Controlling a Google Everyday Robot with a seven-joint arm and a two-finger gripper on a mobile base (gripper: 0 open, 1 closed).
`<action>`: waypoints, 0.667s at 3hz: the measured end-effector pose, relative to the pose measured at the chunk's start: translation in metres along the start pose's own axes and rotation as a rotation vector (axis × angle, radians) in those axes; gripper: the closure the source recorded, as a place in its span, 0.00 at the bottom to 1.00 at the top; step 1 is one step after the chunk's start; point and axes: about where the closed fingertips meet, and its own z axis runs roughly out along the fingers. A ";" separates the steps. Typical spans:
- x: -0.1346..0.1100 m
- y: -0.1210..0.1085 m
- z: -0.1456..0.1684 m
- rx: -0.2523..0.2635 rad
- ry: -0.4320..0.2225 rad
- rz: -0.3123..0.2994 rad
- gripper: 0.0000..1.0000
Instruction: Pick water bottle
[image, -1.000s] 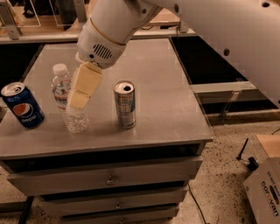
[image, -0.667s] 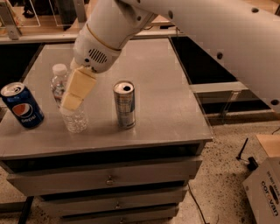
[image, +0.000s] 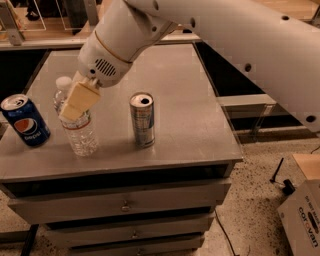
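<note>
Finds the gripper (image: 79, 100) low over the front left of the grey table (image: 190, 125), set across the upper part of the water bottle (image: 80, 132), just under its white cap. Cannot tell whether clamped on it or slack.

Places the water bottle with its base on the tabletop, leaning a little, between the blue Pepsi can (image: 25, 121) on one side and the silver-blue slim can (image: 142, 120) on the other, apart from both.

Judges the reach as good as done, with the gripper at the right thing and not at either can. Leaves a firm hold to confirm and the lift itself — no gap shows under the base, so reads as not yet picked.

Counts one water bottle, two cans (one blue, one slim and silver-blue), one gripper on one white arm, and one cardboard box (image: 305, 220) down on the floor beside the table.
</note>
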 end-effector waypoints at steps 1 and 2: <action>-0.005 0.004 0.004 -0.021 -0.023 0.005 0.41; -0.008 0.005 0.004 -0.024 -0.029 0.006 0.45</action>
